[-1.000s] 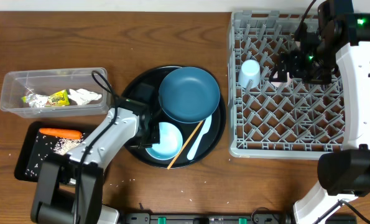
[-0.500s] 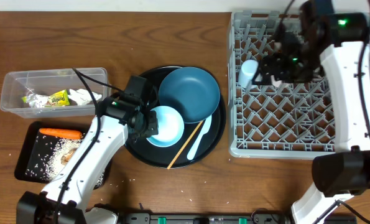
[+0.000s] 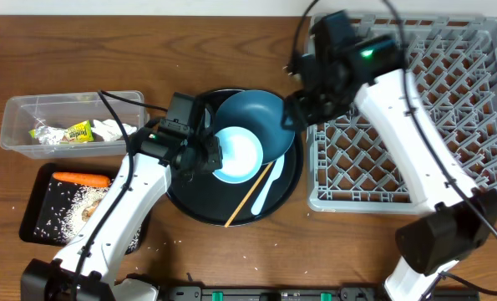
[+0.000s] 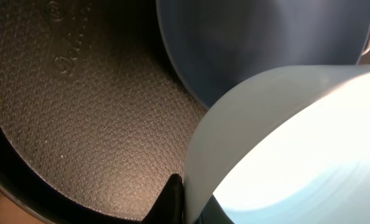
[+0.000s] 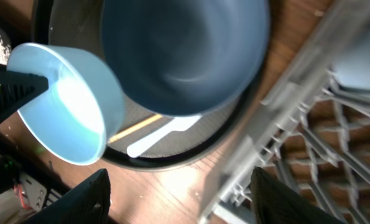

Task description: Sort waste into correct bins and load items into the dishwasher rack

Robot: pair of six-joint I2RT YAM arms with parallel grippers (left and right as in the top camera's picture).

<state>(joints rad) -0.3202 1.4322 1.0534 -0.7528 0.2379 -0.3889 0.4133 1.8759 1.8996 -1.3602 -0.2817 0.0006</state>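
Pinching rim of smooth light blue bowl (image 3: 238, 155) with left gripper (image 3: 207, 157), above pebbled black tray (image 4: 79, 124); holding right gripper (image 5: 180, 183) wide, empty.

Count taken across the tabletop (image 3: 231, 50). Two arms are showing: the left arm (image 3: 119, 201) and the right arm (image 3: 407, 125). One dishwasher rack (image 3: 482, 100) is standing there. Two bins are sitting alongside, one clear box (image 3: 14, 125) and one black rectangular tray (image 3: 29, 213). One round black tray (image 3: 200, 207) is showing too. Dishes outside the rack are numbering four: one dark blue bowl (image 3: 256, 113), one light blue bowl (image 3: 235, 155), one white spoon (image 3: 263, 196) and one chopstick (image 3: 244, 202). Waste is numbering one carrot (image 3: 81, 178), one wrapper (image 3: 68, 132) and one tissue (image 3: 114, 128). The rice grains (image 3: 74, 198) are lying too many to count.
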